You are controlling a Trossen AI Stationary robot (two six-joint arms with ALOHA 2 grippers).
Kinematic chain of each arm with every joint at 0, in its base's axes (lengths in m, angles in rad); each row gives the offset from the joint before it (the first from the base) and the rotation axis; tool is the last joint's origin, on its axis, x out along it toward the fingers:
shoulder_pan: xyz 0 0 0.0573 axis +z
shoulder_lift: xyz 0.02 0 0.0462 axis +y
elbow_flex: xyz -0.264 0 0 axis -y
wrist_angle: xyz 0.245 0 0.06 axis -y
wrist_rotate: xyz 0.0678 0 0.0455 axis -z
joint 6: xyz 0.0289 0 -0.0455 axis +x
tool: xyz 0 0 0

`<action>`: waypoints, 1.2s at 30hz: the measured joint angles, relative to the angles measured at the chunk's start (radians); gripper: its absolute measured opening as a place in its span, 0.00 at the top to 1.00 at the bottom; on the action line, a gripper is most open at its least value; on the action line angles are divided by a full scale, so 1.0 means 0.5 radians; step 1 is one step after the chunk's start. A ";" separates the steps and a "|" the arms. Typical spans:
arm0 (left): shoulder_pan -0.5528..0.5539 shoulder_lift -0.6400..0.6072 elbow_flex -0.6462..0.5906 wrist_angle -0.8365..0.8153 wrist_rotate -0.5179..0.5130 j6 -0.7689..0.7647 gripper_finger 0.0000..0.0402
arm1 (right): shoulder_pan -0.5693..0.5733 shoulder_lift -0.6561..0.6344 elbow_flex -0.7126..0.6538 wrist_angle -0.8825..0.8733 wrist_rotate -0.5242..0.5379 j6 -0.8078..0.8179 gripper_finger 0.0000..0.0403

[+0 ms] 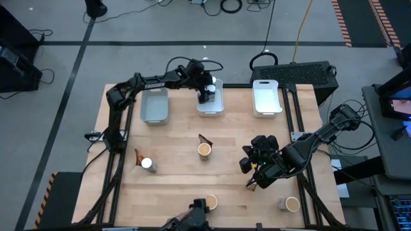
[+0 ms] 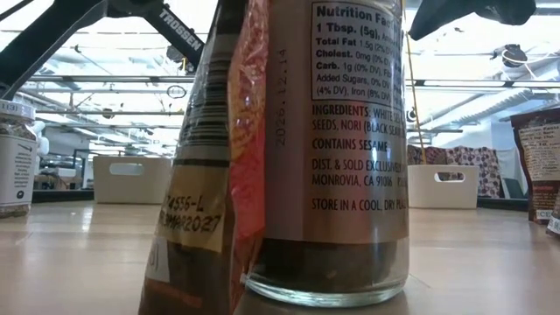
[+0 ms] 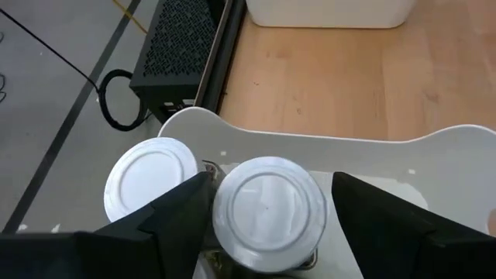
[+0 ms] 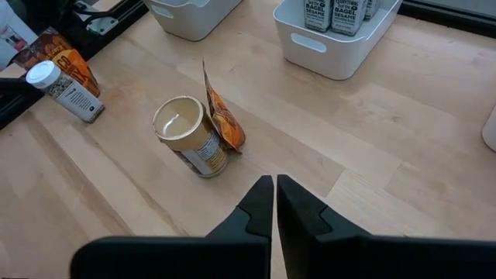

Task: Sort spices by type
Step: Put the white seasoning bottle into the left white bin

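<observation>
At the near edge of the table (image 1: pixel 180 186), a clear glass jar (image 2: pixel 337 149) with a nutrition label stands touching a crinkled pouch (image 2: pixel 210 175); both fill the low view, and from above they show as a tan-topped tub (image 1: pixel 210 202) at the front edge. Near the front right corner sits another tan-topped tub (image 1: pixel 292 204). Just behind it, over the right side of the table, the right gripper (image 1: pixel 252 184) hovers above bare wood with its fingers (image 4: pixel 260 203) pressed together and nothing between them. Toward the left side, a white-capped jar (image 1: pixel 148 165) lies beside a dark brown pouch (image 1: pixel 138 156), the two touching. Around the middle of the table a round tub with a tan top (image 1: pixel 204 149) stands against an orange-and-brown pouch (image 1: pixel 205 138); the right wrist view shows this tub (image 4: pixel 188 133) upright against the pouch (image 4: pixel 222 118). Along the far edge stand three rectangular trays: a grey tray (image 1: pixel 154 105) to the left, a white middle tray (image 1: pixel 218 108), and a white right tray (image 1: pixel 267 97). The left gripper (image 1: pixel 205 92) reaches down into the middle tray, and its fingers (image 3: pixel 182 213) stand apart on either side of a white-capped jar (image 3: pixel 269 203), close to the cap but with a gap showing at one side, so they are spread rather than clamped. A second white-capped jar (image 3: pixel 151 178) stands right beside it in the same tray. The right wrist view shows labelled jars (image 4: pixel 341 14) upright together in that tray.
</observation>
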 joint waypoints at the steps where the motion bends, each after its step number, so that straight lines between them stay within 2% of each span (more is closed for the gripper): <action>1: -0.004 0.000 0.000 0.000 0.000 0.000 0.32 | 0.000 0.000 0.000 0.000 0.001 -0.001 1.00; 9: -0.037 -0.020 0.037 -0.021 -0.001 -0.010 0.32 | 0.003 0.000 0.000 0.003 0.000 -0.020 1.00; 20: -0.121 -0.068 0.378 -0.159 -0.005 -0.014 0.31 | 0.003 0.000 0.000 0.031 0.000 -0.097 1.00; 23: -0.158 -0.123 0.470 -0.286 -0.005 -0.014 0.31 | 0.003 0.000 0.000 0.034 -0.020 -0.108 1.00; 30: -0.246 -0.397 0.497 -0.722 -0.002 -0.115 0.31 | 0.002 0.000 0.000 0.078 -0.085 -0.213 1.00; 36: -0.349 -0.657 0.495 -1.436 0.002 -0.189 0.31 | 0.003 0.001 0.000 0.130 -0.106 -0.316 1.00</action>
